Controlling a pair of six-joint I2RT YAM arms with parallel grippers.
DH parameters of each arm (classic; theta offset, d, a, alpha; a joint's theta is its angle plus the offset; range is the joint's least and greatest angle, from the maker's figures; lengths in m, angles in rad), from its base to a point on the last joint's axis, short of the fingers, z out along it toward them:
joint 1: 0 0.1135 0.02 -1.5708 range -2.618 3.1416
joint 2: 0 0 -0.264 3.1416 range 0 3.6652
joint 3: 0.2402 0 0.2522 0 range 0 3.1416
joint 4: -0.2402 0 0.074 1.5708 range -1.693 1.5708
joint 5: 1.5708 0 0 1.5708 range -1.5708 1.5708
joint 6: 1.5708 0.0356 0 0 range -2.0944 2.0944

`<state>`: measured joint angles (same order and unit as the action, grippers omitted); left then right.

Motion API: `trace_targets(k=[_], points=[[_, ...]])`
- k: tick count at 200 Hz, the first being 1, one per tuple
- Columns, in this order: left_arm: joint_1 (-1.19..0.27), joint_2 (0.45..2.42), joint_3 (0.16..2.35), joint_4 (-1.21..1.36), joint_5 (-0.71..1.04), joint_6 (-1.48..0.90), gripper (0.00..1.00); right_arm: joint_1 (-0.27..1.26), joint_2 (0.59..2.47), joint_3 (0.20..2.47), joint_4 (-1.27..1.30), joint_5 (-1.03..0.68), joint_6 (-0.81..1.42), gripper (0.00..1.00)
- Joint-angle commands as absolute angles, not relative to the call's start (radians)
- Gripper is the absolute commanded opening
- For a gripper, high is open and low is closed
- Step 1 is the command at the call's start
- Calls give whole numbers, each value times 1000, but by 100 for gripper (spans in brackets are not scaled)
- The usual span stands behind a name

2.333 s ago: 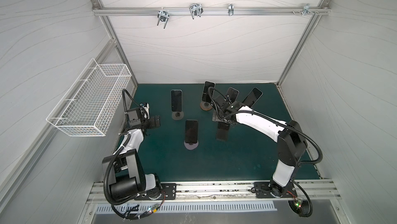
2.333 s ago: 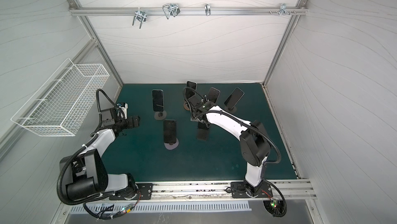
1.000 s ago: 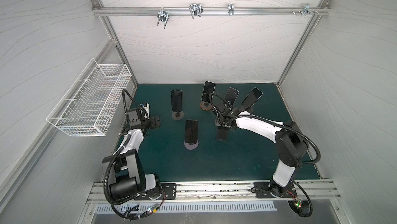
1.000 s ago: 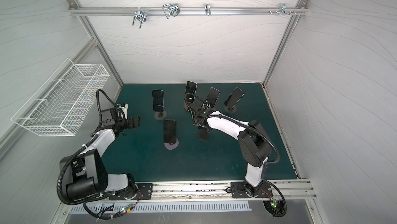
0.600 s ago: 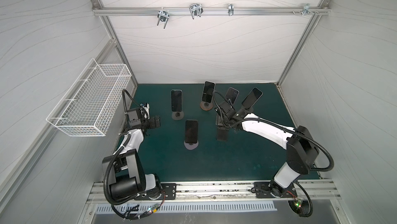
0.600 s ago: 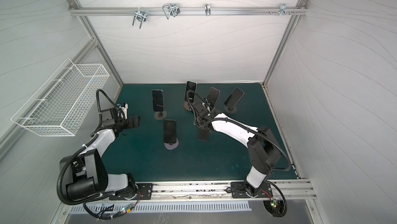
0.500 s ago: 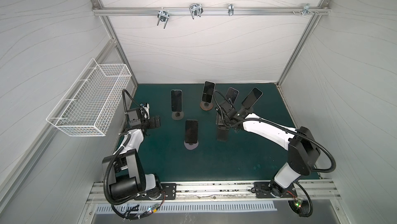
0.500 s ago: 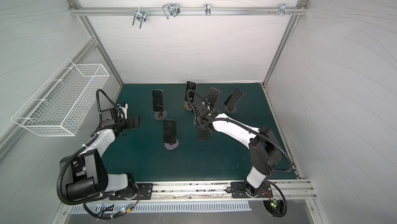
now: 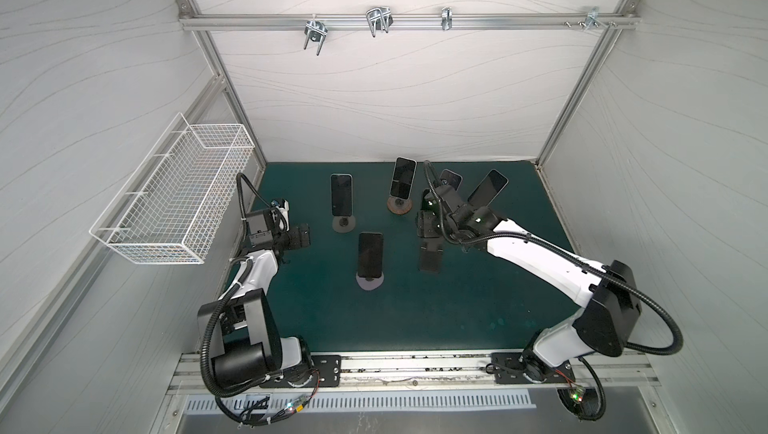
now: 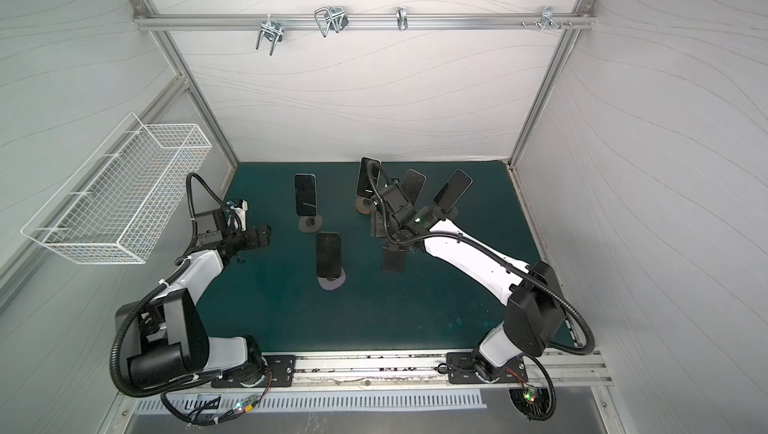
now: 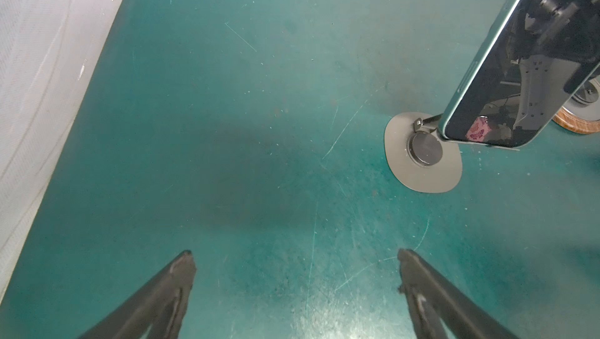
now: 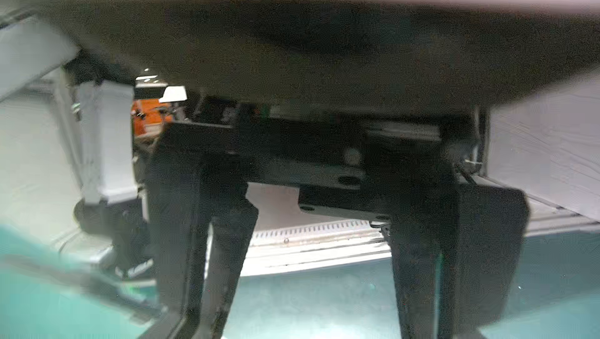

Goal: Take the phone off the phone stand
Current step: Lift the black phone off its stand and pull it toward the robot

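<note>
Right gripper (image 9: 429, 230) reaches in over the middle of the green tabletop (image 9: 415, 319). Its fingers (image 12: 198, 305) are clenched on the upper end of the phone (image 9: 430, 261), one on each side edge as far as the blurred right wrist view shows. The phone hangs dark and near upright below the gripper, right of centre in both top views, between the front-centre phone (image 9: 370, 258) and the right arm. The phone stand is hidden under it, so I cannot tell whether the phone sits on the stand or is clear of it. In the right wrist view the glossy screen fills most of the picture and mirrors the gripper body.

Left gripper (image 9: 301, 237) hovers at the left edge of the tabletop, just beside the wall. Its fingers (image 11: 181, 275) are released and spread wide, with nothing between them and bare tabletop below. It is well apart from the phone.

Other items:
- Front-centre phone stands on a pale round base (image 9: 369, 284).
- Back-left phone (image 9: 341, 195) stands on a gray round stand (image 9: 343, 224); it also shows in the left wrist view.
- Back-centre phone (image 9: 402, 183) stands on a wood-rim stand (image 9: 400, 205).
- Two tilted phones sit at back right (image 9: 451, 180) (image 9: 487, 193), partly behind the right arm.
- White wire basket (image 9: 178, 199) hangs on the left wall.
</note>
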<state>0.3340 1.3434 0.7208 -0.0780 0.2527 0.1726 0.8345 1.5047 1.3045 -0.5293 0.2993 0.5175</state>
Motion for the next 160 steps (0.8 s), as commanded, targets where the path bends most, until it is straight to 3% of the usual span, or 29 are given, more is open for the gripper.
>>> trace_targets(k=[1,110,160], points=[[341,1350,748,-70,264,190,98,856,1449,1324,-541,199,428,55],[339,1361,758,-81,276,197,98,905,1263,1122,-680,62,366,54],[341,1358,756,-82,285,203,98,904,1157,1034,-778,138,403,56]])
